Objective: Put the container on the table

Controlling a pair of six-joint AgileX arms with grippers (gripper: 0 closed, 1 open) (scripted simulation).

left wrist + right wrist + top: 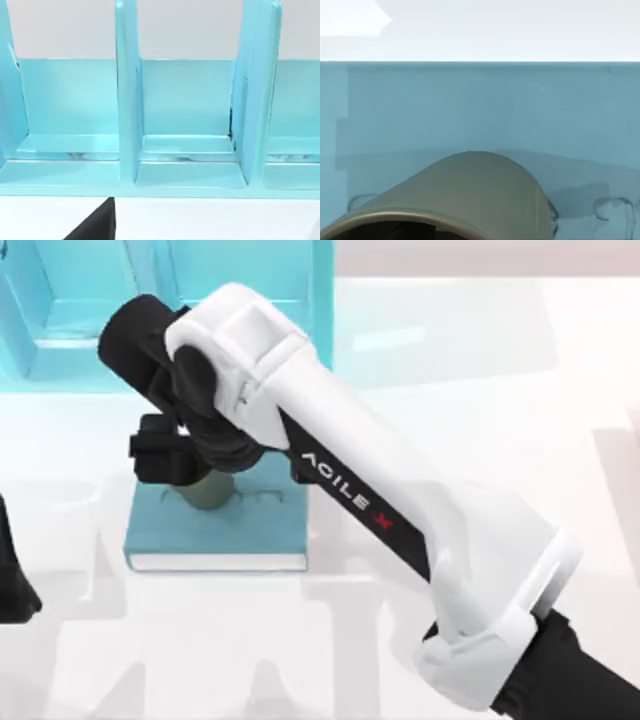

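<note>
Filling the foreground of the right wrist view, the container (pixel 470 200), an olive-brown cup with a dark hollow mouth, sits over the teal book (pixel 470 110), with the white table (pixel 520 30) beyond the book's far edge. From above, the right arm reaches diagonally from the table's lower right up toward the upper left, its white forearm and dark wrist covering most of the scene. The right gripper (pixel 185 465) is at the book's (pixel 250 530) upper left part, its black body just beside the container (pixel 207 492), of which a small olive patch is visible standing on the book cover; whether the fingers are spread or pinching the cup cannot be told, since the wrist hides them. The book lies flat on the table (pixel 480 390), just in front of the light-blue shelf unit (pixel 60 310). The left arm sits parked at the table's left edge, and its wrist camera looks at the shelf unit's (pixel 125 100) upright dividers and open compartments.
</note>
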